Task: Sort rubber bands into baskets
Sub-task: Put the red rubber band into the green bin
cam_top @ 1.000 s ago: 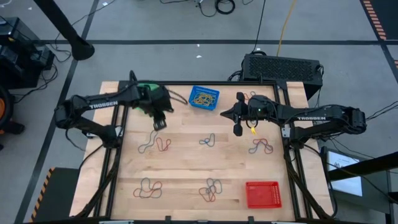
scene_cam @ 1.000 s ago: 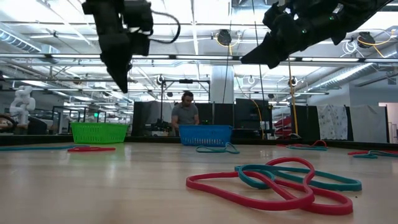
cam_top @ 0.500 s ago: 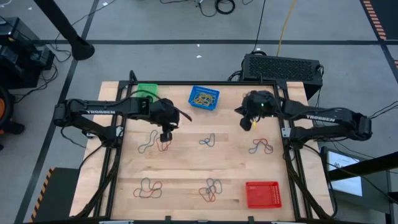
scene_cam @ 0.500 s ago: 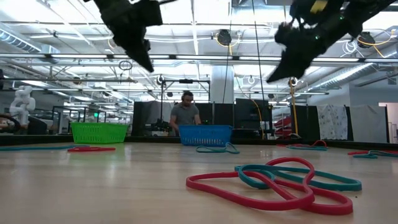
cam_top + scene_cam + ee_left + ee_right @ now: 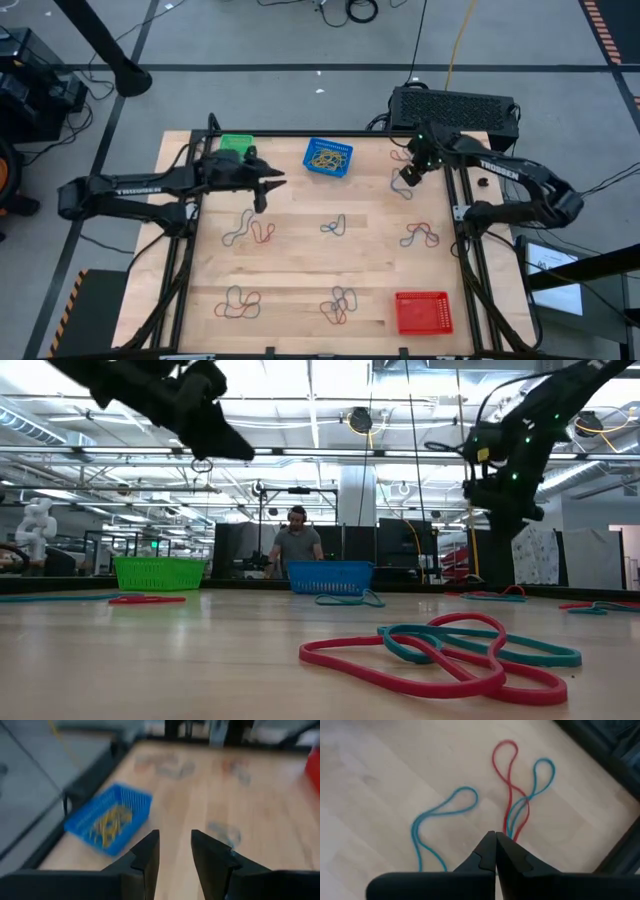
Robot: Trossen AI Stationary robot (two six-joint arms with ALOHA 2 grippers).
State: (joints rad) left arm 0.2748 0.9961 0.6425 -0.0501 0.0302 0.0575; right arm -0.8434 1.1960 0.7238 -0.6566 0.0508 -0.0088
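A red basket (image 5: 423, 312) is seen at the near right corner of the wooden desk (image 5: 300, 260). Beside it, along the near edge, two piles of rubber bands are laid: one in the middle (image 5: 340, 304) and one on the left (image 5: 238, 301). In the low view, a red and teal tangle of bands (image 5: 450, 652) is seen closest of all. Farther in, three more small piles are spread across the middle of the desk: one on the left (image 5: 250, 229), one in the middle (image 5: 334, 225) and one on the right (image 5: 421, 235). Above the left pile the left gripper (image 5: 262, 196) is held in the air, and its jaws are parted a little with nothing between them. At the far right, the right gripper (image 5: 408, 176) is held over a few red and blue bands (image 5: 510, 805), and its jaws are pressed tight together with nothing in them. At the far edge a blue basket (image 5: 328, 157) is set, and yellow bands (image 5: 327, 155) are piled in it. A green basket (image 5: 236, 144) is set to its left, partly hidden by the left arm. Past the desk a black box (image 5: 455, 105) is placed on the floor. In the low view, a person (image 5: 296, 544) is seen in the room behind the blue basket.
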